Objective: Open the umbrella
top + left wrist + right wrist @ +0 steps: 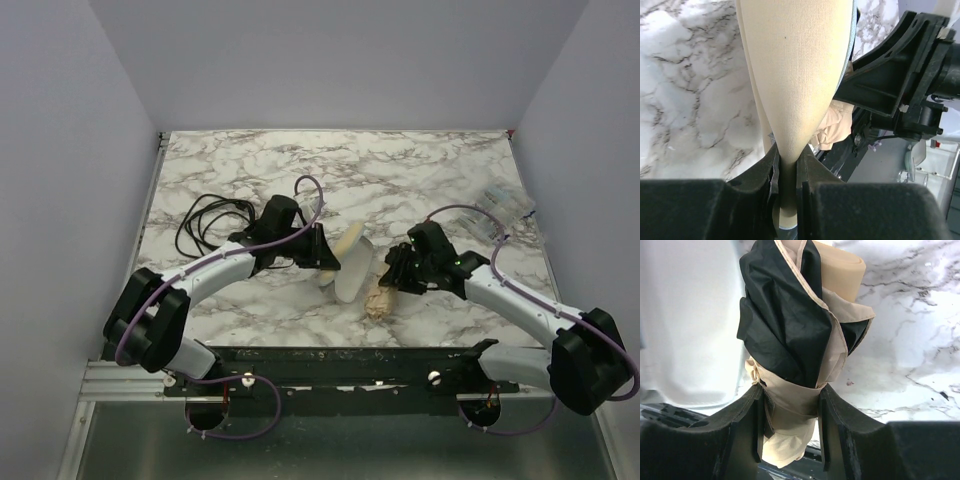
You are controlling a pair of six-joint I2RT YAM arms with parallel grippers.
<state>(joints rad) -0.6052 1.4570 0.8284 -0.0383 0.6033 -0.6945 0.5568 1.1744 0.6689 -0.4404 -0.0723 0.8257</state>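
On the marble-patterned tabletop (300,160), boxed in by plain pale walls (330,60), a coiled black cable (205,222) lay at the left. Beside it your left gripper (325,255) was clamped narrow on the edge of the pale oval case (352,275). Just right of the case, near the table's front centre, the umbrella (379,298) was a folded bundle of tan fabric with black underside showing, and your right gripper (393,272) was pinched around its tan wrap. A clear plastic packet (505,205) sat well apart by the right wall.
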